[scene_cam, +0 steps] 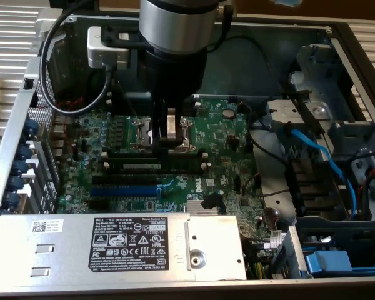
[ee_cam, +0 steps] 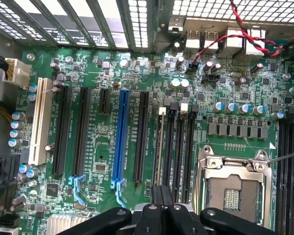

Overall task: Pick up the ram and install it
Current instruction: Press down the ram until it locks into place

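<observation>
Lying seated — dark-green ram (scene_cam: 155, 166), white-labelled.

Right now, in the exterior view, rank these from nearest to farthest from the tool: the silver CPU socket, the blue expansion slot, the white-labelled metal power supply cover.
1. Silver CPU socket: directly beneath the tool, mid-board.
2. Blue expansion slot: lower on the green motherboard, toward the exterior view's left.
3. White-labelled metal power supply cover: along the case's bottom edge, farthest.
</observation>
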You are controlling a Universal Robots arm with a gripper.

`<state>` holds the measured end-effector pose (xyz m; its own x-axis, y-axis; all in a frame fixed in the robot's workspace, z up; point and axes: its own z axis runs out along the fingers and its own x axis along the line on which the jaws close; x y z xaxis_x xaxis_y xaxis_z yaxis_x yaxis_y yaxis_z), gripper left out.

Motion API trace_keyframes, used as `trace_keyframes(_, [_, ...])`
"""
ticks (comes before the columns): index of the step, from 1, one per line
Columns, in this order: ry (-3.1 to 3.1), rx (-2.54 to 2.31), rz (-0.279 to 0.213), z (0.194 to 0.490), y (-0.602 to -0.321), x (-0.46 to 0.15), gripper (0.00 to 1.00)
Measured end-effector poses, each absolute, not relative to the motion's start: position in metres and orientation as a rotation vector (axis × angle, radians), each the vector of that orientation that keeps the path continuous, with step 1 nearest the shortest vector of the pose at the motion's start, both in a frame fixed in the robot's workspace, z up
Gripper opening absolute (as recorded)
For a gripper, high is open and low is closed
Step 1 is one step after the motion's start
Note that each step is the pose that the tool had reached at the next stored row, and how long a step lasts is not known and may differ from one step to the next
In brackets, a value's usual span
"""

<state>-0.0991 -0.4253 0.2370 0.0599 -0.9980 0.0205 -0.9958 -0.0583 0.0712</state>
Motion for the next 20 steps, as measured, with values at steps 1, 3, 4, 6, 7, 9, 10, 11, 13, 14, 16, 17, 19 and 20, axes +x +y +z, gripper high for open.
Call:
trace_keyframes(1, [-2.109,2.238,-0.052,0.2415,-0.4253,-0.0991,0.10])
trace_keyframes(3, [-2.109,2.238,-0.052,0.2446,-0.4253,-0.0991,0.10])
trace_keyframes(4, [-2.109,2.238,-0.052,0.2456,-0.4253,-0.0991,0.10])
trace_keyframes(6, [-2.109,2.238,-0.052,0.2456,-0.4253,-0.0991,0.10])
trace_keyframes(7, [-2.109,2.238,-0.052,0.2456,-0.4253,-0.0991,0.10])
trace_keyframes(9, [-2.109,2.238,-0.052,0.2457,-0.4253,-0.0991,0.10])
trace_keyframes(10, [-2.109,2.238,-0.052,0.2457,-0.4253,-0.0991,0.10])
trace_keyframes(11, [-2.109,2.238,-0.052,0.2457,-0.4253,-0.0991,0.10])
trace_keyframes(13, [-2.114,2.233,-0.052,0.2457,-0.4253,-0.0991,0.10])
trace_keyframes(14, [-2.128,2.220,-0.053,0.2458,-0.4253,-0.0991,0.10])
trace_keyframes(16, [-2.160,2.189,-0.054,0.2458,-0.4253,-0.0991,0.10])
trace_keyframes(17, [-2.192,2.158,-0.056,0.2457,-0.4253,-0.0991,0.10])
trace_keyframes(19, [-2.222,2.128,-0.057,0.2457,-0.4253,-0.0991,0.10])
trace_keyframes(20, [-2.238,2.111,-0.058,0.2457,-0.4253,-0.0991,0.10])
